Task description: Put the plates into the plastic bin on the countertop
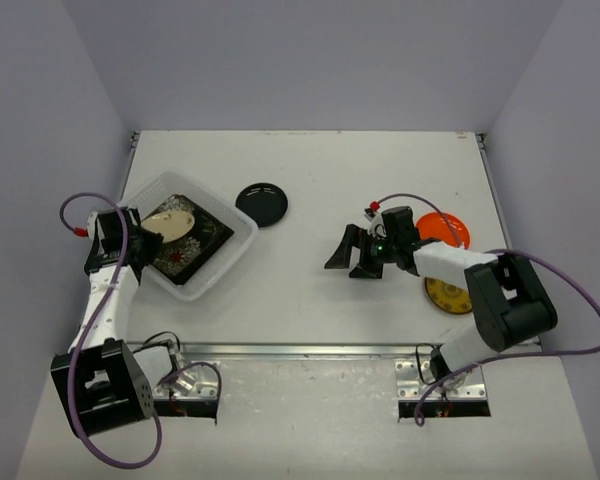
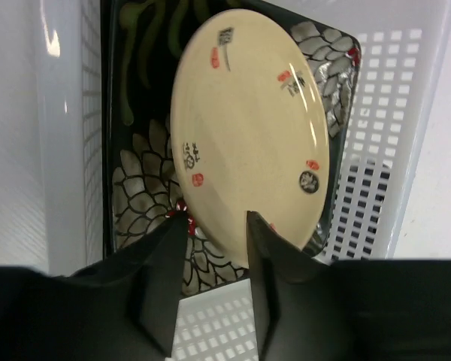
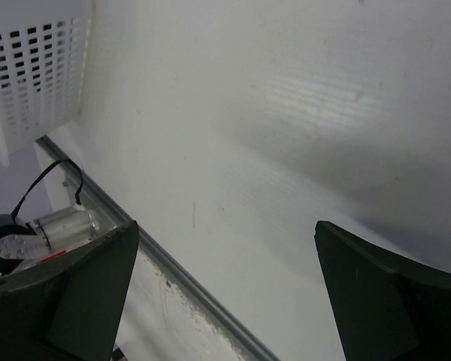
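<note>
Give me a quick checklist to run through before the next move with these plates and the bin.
1. Cream plate inside the plastic bin: ok.
2. Left tool clear of that plate: cannot tell.
3. Right tool open and empty: ok.
4. Black round plate unobstructed: ok.
5. All plates binned: not ok; the orange plate and yellow plate sit on the countertop.

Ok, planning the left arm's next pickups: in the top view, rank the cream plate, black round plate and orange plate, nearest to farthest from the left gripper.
From the left gripper:
1. cream plate, in the bin, right at it.
2. black round plate, just beyond the bin.
3. orange plate, far right side.
</note>
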